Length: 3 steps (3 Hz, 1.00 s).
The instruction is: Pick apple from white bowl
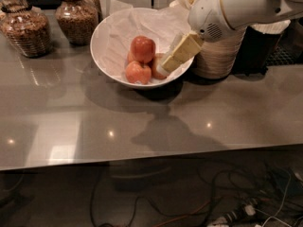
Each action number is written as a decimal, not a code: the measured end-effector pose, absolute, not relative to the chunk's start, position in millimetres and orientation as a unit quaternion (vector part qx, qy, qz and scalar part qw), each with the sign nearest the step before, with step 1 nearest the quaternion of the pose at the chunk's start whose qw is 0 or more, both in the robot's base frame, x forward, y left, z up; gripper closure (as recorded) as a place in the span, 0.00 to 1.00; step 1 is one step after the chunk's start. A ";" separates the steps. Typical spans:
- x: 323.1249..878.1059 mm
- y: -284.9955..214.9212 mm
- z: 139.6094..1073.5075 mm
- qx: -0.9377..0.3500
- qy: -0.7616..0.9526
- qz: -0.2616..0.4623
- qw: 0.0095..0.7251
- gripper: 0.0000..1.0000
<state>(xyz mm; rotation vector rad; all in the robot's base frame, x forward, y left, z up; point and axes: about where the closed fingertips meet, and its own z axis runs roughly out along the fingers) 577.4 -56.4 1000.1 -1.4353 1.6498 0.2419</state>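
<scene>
Deep red apple, upper centre of frame, inside white bowl. Round, no clear long axis; stem direction cannot tell. Perched on top of two other apples: orange-red apple in front, paler apple to its right, half hidden. Crinkled white paper lining the bowl. Gripper reaching in from upper right, slanted down-left over the bowl's right rim, tip just beside the paler apple, apart from the red one. Grasp state: holding nothing; whether open or closed, cannot tell. Stacked beige bowls right of the white bowl. Two jars of brown bits, upper left. All on grey counter.
</scene>
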 end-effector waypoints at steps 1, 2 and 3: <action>596.4 -28.5 1000.5 -0.588 0.653 0.121 0.461 0.00; 623.5 -13.6 991.9 -0.584 0.654 0.138 0.461 0.00; 652.8 -12.9 977.8 -0.571 0.667 0.151 0.454 0.00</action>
